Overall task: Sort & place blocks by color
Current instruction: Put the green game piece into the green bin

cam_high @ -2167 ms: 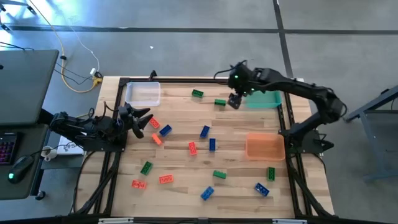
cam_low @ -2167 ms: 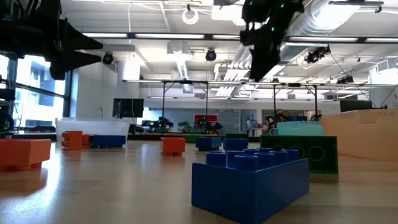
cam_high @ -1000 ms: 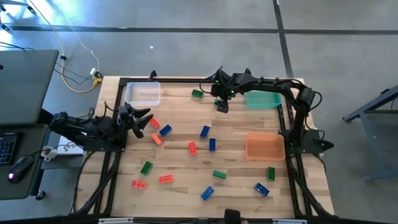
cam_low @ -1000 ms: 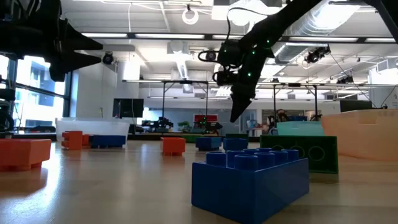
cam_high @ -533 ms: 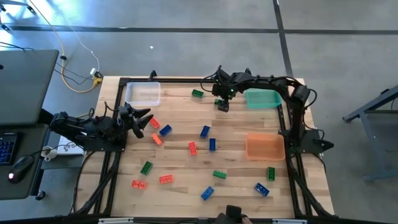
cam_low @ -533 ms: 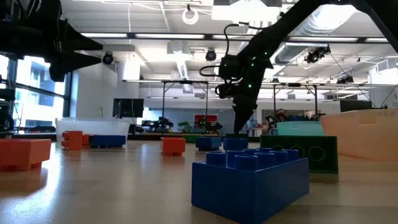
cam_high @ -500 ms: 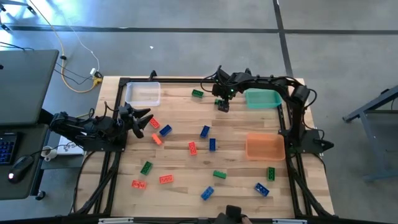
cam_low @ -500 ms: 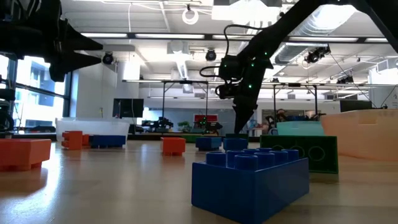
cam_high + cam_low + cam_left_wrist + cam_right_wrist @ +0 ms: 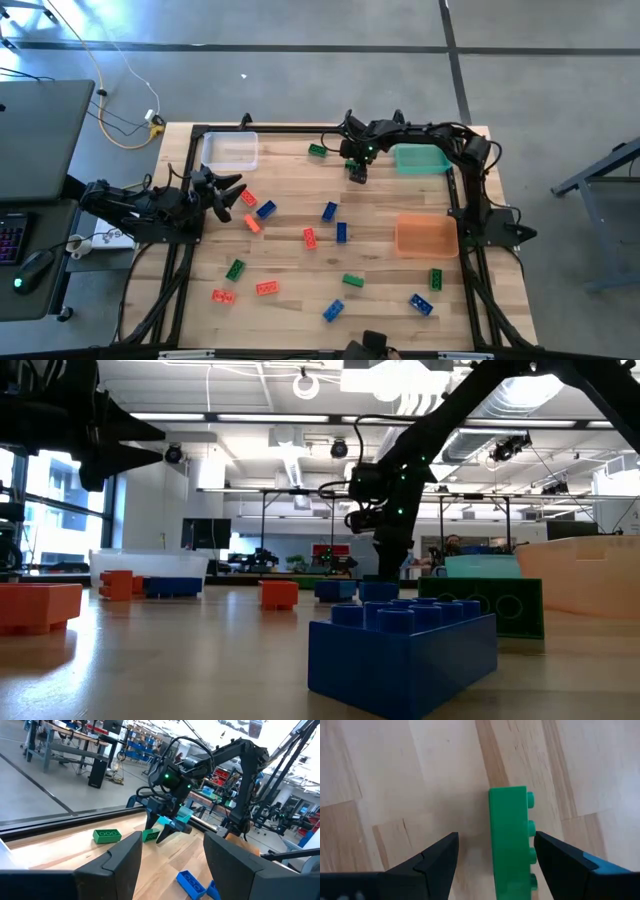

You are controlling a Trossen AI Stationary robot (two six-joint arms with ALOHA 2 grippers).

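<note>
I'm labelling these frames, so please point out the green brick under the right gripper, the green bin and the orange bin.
green brick [image 9: 509, 840]: right wrist view, on its smooth side face.
green bin [image 9: 421, 158]: high view, on its floor.
orange bin [image 9: 426, 236]: high view, on its floor.

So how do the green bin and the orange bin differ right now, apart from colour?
The green bin sits at the table's far edge, close to the right gripper; the orange bin sits nearer the middle of the right side, with no gripper near it. Both are square and look empty from above.
</note>
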